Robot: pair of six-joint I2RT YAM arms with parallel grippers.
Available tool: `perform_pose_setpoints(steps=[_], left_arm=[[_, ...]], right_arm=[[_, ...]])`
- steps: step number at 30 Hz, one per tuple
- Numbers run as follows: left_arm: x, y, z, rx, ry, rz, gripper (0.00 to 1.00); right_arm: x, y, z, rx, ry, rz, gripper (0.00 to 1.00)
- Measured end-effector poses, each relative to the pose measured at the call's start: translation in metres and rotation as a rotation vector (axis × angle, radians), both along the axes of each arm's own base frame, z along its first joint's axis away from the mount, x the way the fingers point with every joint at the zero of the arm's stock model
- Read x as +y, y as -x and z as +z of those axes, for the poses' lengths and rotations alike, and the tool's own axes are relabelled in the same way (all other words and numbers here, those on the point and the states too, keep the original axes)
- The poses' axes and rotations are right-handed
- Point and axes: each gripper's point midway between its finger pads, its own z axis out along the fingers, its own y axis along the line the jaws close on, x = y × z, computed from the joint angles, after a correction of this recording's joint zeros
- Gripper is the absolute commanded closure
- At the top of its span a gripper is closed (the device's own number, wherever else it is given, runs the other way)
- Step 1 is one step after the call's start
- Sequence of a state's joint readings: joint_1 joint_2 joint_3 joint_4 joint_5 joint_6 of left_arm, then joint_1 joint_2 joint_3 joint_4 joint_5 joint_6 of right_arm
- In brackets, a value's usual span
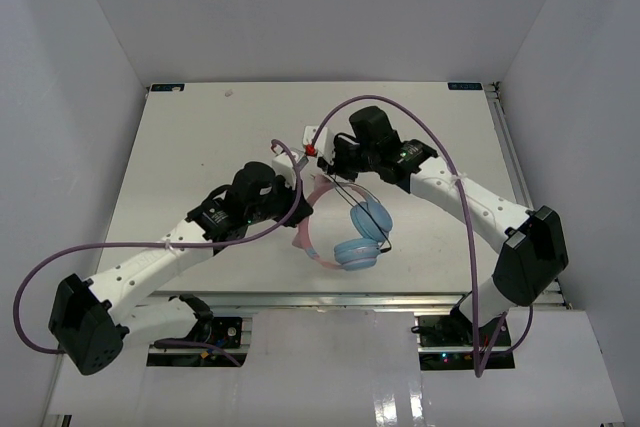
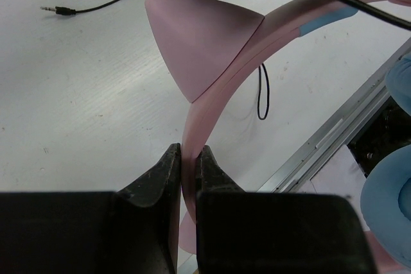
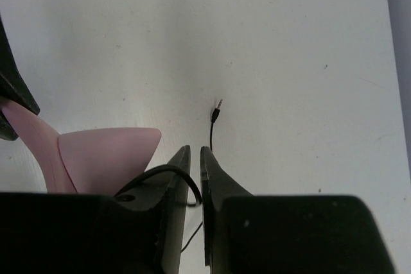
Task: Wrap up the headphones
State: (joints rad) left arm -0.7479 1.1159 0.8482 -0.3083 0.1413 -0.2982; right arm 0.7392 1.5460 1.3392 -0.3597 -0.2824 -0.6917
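The headphones are held near the table's middle, with the pink headband [image 1: 305,232] on the left and two light-blue ear cups [image 1: 370,217] on the right. My left gripper [image 1: 302,207] is shut on the headband [image 2: 192,120] just below a pink cat-ear piece [image 2: 199,36]; both ear cups show at the right edge of the left wrist view. My right gripper [image 1: 335,177] is beside the headband's top. Its jaws [image 3: 195,153] are slightly open by the thin black cable [image 3: 160,172], which loops over one finger. The cable's plug [image 3: 218,106] lies loose on the table and also shows in the left wrist view [image 2: 56,9].
Thick purple arm cables [image 1: 440,147] arch over both arms. A metal rail [image 1: 400,297] runs along the table's near edge, close under the ear cups. White walls enclose the table on three sides.
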Motion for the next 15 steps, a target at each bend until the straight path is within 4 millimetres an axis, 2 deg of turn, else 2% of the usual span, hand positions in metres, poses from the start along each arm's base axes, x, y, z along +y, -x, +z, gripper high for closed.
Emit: perform_pose_setpoints(steps=[9, 15], left_arm=[[-0.001, 0.018, 0.034, -0.069, 0.117, -0.032, 1.0], [-0.003, 0.019, 0.037, -0.069, 0.126, -0.039, 1.0]], right_arm=[[-0.016, -0.023, -0.002, 0.146, -0.094, -0.004, 0.64], [-0.016, -0.012, -0.006, 0.269, -0.153, 0.066, 0.63]])
